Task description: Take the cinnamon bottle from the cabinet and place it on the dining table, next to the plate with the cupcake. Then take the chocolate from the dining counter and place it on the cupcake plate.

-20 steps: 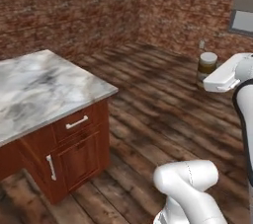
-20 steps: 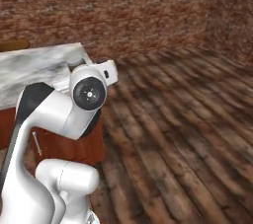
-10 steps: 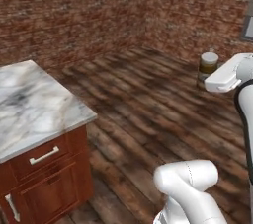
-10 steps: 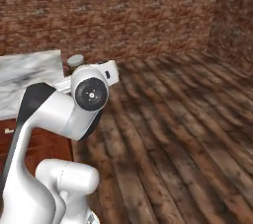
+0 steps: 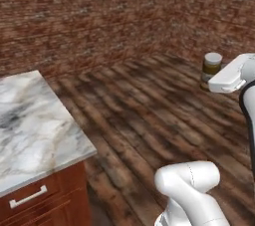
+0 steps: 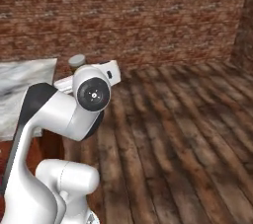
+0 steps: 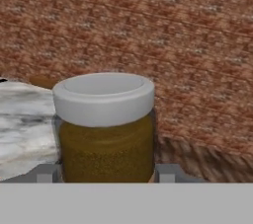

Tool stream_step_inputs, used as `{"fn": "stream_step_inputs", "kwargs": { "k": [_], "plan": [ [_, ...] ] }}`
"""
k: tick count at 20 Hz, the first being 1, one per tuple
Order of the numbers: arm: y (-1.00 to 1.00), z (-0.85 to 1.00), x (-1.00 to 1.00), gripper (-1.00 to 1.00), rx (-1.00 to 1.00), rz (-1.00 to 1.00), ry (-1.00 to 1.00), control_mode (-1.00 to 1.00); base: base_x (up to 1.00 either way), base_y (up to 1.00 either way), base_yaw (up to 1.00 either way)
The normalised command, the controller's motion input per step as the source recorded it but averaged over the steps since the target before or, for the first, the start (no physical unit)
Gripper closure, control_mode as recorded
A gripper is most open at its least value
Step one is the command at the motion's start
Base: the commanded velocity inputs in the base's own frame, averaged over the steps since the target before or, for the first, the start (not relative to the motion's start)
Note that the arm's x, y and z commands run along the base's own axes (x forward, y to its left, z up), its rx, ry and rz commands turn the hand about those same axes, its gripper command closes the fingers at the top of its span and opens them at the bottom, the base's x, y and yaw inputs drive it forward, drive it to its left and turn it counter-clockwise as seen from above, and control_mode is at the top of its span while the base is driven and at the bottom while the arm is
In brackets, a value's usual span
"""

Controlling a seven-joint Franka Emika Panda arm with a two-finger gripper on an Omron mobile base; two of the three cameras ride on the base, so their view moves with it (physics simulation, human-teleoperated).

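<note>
- Left base view: cinnamon bottle (image 5: 211, 70) upright at arm's end, far right, above wood floor (image 5: 164, 120); marble counter (image 5: 35, 125) lower left.
- Right base view: grey bottle cap peeking over white wrist; brick wall (image 6: 128, 16) behind.
- Hand view: gripper (image 7: 105, 173) clamped on bottle, fingertips (image 7: 45, 173) against both sides.
</note>
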Motion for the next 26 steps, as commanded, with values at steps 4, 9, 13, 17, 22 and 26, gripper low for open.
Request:
{"fn": "stream_step_inputs", "kwargs": {
  "k": [4, 9, 13, 17, 22, 26],
  "plan": [
    [0.0, 0.0, 0.0, 1.0, 0.0, 0.0, 0.0, 1.0, 1.0, -0.16, 0.33],
    [0.0, 0.0, 0.0, 1.0, 0.0, 0.0, 0.0, 1.0, 1.0, -0.21, 0.33],
    [0.0, 0.0, 0.0, 1.0, 0.0, 0.0, 0.0, 1.0, 1.0, -0.29, 0.33],
    [0.0, 0.0, 0.0, 1.0, 0.0, 0.0, 0.0, 1.0, 1.0, -0.38, 0.31],
    [0.0, 0.0, 0.0, 1.0, 0.0, 0.0, 0.0, 1.0, 1.0, -0.47, 0.27],
    [0.0, 0.0, 0.0, 1.0, 0.0, 0.0, 0.0, 1.0, 1.0, -0.48, 0.26]
  ]
}}
